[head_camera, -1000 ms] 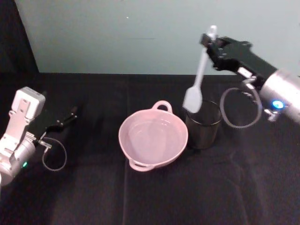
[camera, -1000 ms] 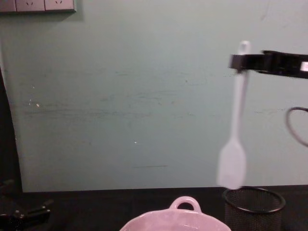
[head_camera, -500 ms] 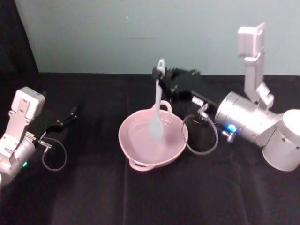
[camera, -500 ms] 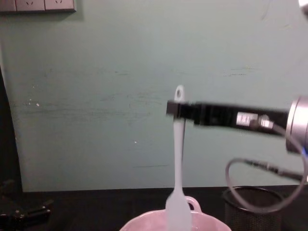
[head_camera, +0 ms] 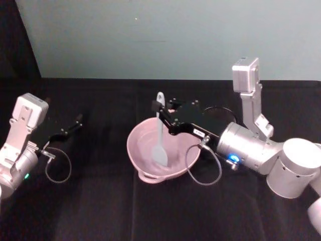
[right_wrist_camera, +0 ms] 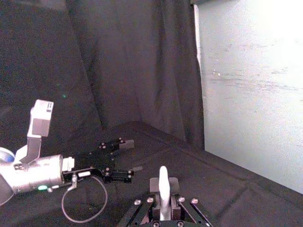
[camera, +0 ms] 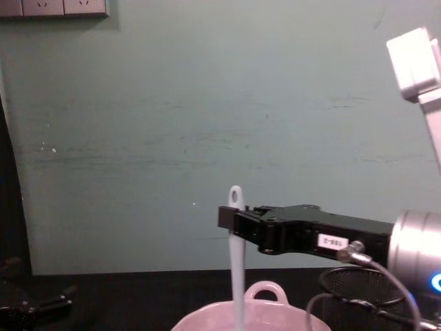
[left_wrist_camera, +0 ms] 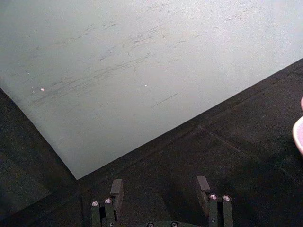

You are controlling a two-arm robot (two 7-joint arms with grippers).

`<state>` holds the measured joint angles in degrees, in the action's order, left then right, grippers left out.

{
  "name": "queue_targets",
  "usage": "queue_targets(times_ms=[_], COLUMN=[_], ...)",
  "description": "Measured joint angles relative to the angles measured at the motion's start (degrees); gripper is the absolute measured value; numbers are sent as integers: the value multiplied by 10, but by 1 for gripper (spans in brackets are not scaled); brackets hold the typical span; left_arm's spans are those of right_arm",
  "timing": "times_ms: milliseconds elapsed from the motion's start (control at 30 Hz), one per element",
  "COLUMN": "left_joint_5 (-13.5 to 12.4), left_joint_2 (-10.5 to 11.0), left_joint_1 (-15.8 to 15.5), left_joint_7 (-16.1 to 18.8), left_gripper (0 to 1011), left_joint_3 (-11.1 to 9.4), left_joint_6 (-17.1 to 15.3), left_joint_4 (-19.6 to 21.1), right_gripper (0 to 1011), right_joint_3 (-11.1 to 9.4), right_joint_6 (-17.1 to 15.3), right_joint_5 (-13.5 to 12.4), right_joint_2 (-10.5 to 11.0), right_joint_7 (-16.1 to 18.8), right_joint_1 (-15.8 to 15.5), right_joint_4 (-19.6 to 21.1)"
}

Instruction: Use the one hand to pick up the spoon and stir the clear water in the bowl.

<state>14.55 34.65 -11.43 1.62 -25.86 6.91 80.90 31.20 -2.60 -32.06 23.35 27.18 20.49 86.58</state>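
Observation:
The pale pink bowl (head_camera: pixel 132 148) sits mid-table, its loop handle (camera: pixel 265 290) facing the wall. Clear water in it shows as a faint sheen (head_camera: pixel 146 144). The white spoon (head_camera: pixel 160 135) stands almost upright with its flat head down inside the bowl. My right gripper (head_camera: pixel 161 108) reaches in from the right and is shut on the spoon's handle just below the hole. From the chest view the spoon (camera: pixel 237 276) drops from the right gripper (camera: pixel 233 222) into the bowl (camera: pixel 200 320). In the right wrist view the spoon's handle (right_wrist_camera: pixel 163 185) sticks up between the fingers. My left gripper (left_wrist_camera: pixel 160 189) rests open at the far left.
A black wire-mesh cup (camera: pixel 362 284) stands right of the bowl, partly behind my right arm. A grey cable loop (head_camera: pixel 203 168) hangs from the right wrist over the bowl's right rim. The green wall is close behind the black table (head_camera: pixel 100 201).
My right gripper has carried the spoon from above the mesh cup leftward and down, so its head is now inside the bowl. The left arm has not moved.

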Motion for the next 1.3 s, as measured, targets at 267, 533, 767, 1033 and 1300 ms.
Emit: queue_targets(times_ms=[267,533,767,1033,1300], left_joint_5=[0,0,0,0,0], left_joint_2=[0,0,0,0,0], left_joint_1=[0,0,0,0,0], left_joint_7=[0,0,0,0,0], left_gripper=[1011,1011,1011,1011,1011], left_joint_3=[0,0,0,0,0], left_joint_6=[0,0,0,0,0], left_joint_4=[0,0,0,0,0], right_gripper=[126,126,126,126,126], right_joint_3=[2,-6,-22,-51,-70], right_joint_6=[9,27,37,47,41], right_joint_5=[-1,-1,11,28,35], right_joint_2=[-45,-84,-90,-68,-44], right_joint_7=[19,21,9,-15,-21], right_joint_1=[31,66,77,50,13], right_joint_4=[-60,-132,-163,-134,-85])
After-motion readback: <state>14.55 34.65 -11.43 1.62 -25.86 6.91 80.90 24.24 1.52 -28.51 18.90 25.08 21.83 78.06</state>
